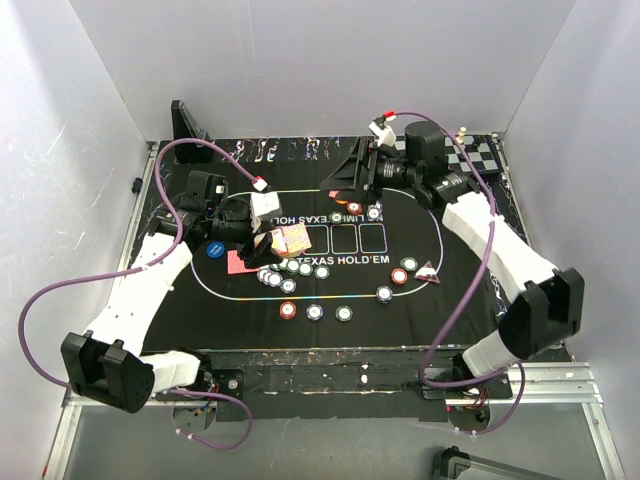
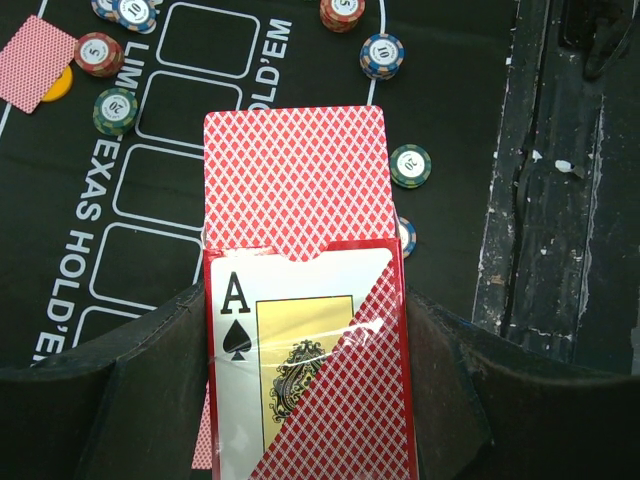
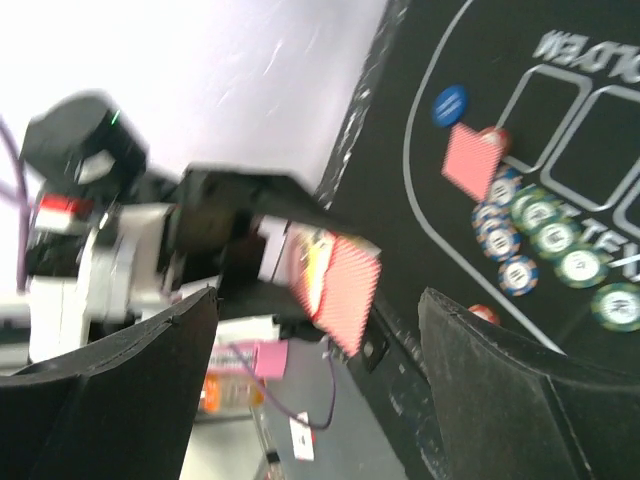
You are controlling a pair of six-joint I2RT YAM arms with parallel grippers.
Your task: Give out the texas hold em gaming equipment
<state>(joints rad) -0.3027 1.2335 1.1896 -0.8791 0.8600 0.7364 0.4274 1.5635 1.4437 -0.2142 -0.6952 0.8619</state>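
My left gripper (image 2: 305,340) is shut on a red card box (image 2: 310,390) printed with an ace of spades, and red-backed playing cards (image 2: 295,180) stick out of its top. It hangs over the left part of the felt mat (image 1: 460,290). Poker chips (image 1: 290,268) lie in a row beneath it, and more chips (image 1: 315,312) lie nearer the front. One red-backed card (image 1: 238,262) and a blue button disc (image 1: 214,250) lie at the left. A triangular marker (image 1: 428,270) sits at the right. My right gripper (image 1: 345,180) hangs open and empty over the mat's far side.
A chessboard (image 1: 480,155) lies at the back right behind the right arm. A black stand (image 1: 188,122) sits at the back left corner. White walls close in the left, far and right sides. Several chips (image 1: 373,213) lie just under the right gripper.
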